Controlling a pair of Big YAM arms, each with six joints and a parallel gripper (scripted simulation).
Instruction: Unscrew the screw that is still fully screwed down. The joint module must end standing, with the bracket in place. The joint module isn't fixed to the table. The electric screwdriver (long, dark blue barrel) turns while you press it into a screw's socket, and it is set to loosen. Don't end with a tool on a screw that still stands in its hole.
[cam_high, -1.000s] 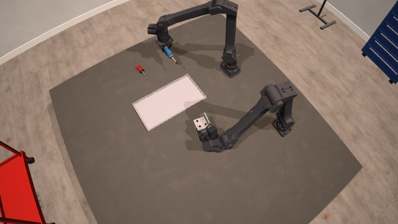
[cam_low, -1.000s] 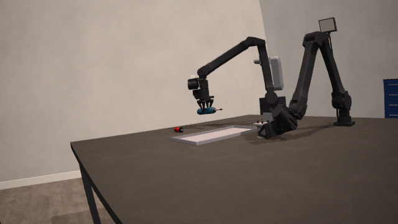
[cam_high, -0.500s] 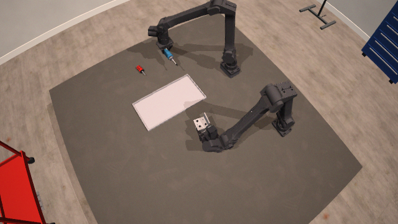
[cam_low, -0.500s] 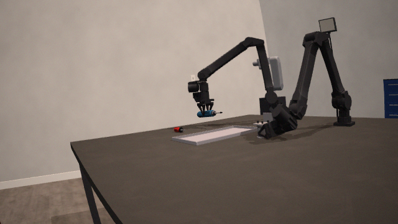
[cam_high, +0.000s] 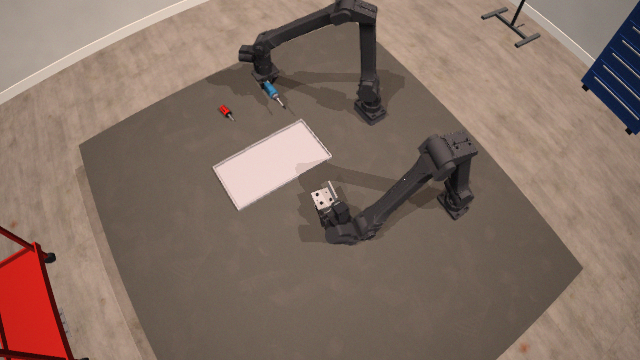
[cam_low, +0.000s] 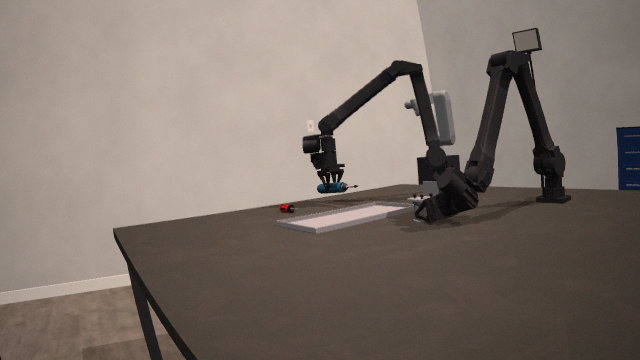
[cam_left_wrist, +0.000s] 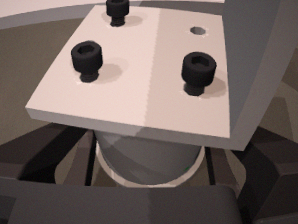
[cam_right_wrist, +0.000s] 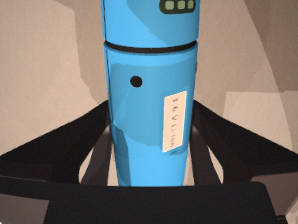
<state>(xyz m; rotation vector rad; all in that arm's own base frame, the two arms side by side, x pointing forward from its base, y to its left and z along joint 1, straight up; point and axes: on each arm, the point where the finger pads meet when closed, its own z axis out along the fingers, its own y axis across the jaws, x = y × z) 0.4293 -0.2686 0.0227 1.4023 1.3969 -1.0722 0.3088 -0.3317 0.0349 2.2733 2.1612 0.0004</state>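
Grey cylindrical joint module (cam_low: 416, 220) (cam_left_wrist: 150, 162) stands mid-frame in the top view beneath its pale metal bracket (cam_high: 320, 198) (cam_low: 417, 199) (cam_left_wrist: 125, 75), grasped by my left gripper (cam_high: 323, 212) (cam_low: 424, 212) (cam_left_wrist: 150, 111); my right gripper (cam_high: 268, 84) (cam_low: 331, 184) (cam_right_wrist: 150, 110) grips the blue-barrelled electric screwdriver (cam_high: 271, 90) (cam_low: 331, 187) (cam_right_wrist: 150, 120), upper left of centre

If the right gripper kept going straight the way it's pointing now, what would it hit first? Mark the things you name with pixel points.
Probably the dark grey-brown table top (cam_high: 300, 290) (cam_low: 350, 280) (cam_right_wrist: 45, 65): the right gripper (cam_high: 267, 84) (cam_low: 331, 184) (cam_right_wrist: 150, 110) points down. The blue-barrelled electric screwdriver (cam_high: 271, 91) (cam_low: 324, 190) (cam_right_wrist: 145, 100) lying across its fingers would likely touch first; the remaining height is unclear.
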